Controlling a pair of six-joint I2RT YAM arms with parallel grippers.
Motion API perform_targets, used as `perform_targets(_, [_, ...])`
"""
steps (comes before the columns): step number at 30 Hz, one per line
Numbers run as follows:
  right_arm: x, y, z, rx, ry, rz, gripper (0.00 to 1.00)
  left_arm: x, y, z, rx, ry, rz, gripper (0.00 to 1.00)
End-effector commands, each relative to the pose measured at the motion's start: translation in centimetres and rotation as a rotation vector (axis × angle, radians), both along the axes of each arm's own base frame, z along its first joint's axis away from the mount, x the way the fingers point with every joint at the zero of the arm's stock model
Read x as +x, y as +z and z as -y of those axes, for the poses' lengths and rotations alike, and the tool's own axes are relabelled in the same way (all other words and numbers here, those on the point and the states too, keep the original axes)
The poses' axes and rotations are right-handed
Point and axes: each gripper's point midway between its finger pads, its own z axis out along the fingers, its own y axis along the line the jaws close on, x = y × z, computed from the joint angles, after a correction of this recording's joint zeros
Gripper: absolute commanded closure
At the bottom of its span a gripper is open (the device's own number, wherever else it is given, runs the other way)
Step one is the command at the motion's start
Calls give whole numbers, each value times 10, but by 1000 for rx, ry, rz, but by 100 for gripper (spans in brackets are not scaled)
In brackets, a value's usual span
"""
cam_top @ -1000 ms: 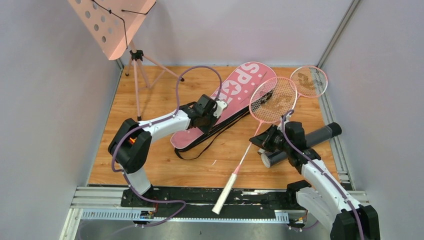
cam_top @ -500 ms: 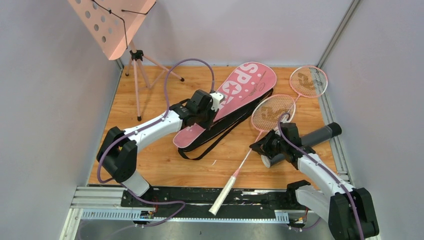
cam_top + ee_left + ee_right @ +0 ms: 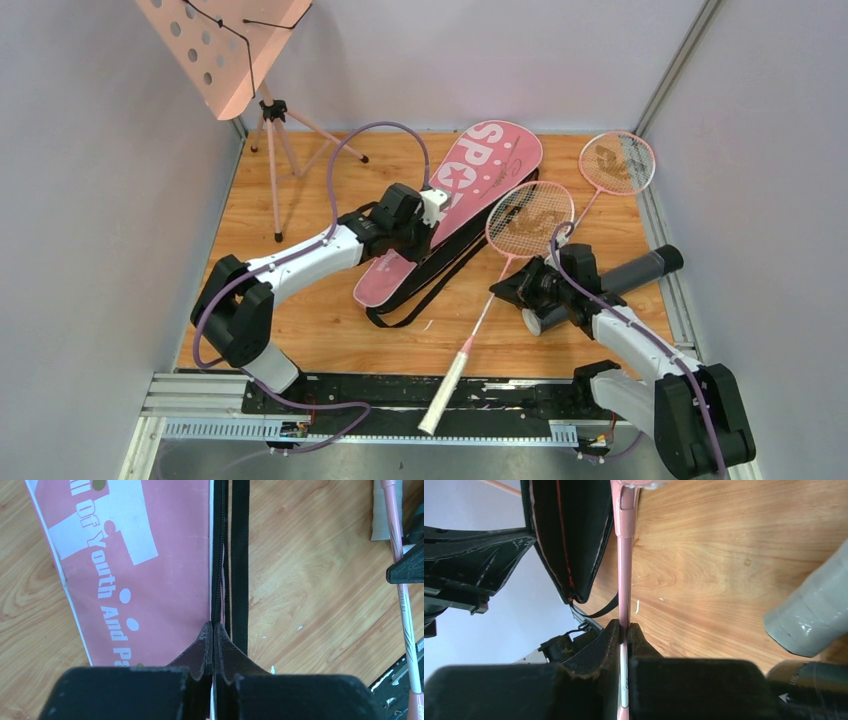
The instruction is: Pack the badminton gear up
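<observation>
Left gripper (image 3: 213,639) was clamped on the black zipper edge of the pink racket bag (image 3: 487,165), which lay diagonally mid-table. Right gripper (image 3: 625,630) pinched the shaft of one racket (image 3: 529,218) (head by the bag's right edge, handle over the near rail). Second racket (image 3: 618,162) lay far right, black tube (image 3: 645,268) near right.

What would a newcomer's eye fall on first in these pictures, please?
The long pink bag lies slantwise in the middle of the table, its black edge pinched by the left gripper. Just right of it, the right gripper is clamped on the thin shaft of a pink racket. A perforated pink music stand looms in the far left corner.
</observation>
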Motion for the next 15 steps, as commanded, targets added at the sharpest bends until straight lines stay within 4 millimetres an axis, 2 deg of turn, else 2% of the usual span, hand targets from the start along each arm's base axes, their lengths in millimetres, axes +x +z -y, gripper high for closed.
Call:
perform_targets(1, [0,18,-14,83,88,73,100,1,24,10,-86,-51,81,100])
perform_targets(8, [-13,10,-22,121,172,25,100,-3,22,11,-92,-93,91,100])
perform_targets(15, [-17,15,-31,127,286,87,100,-10,19,13,-109,-144,99,100])
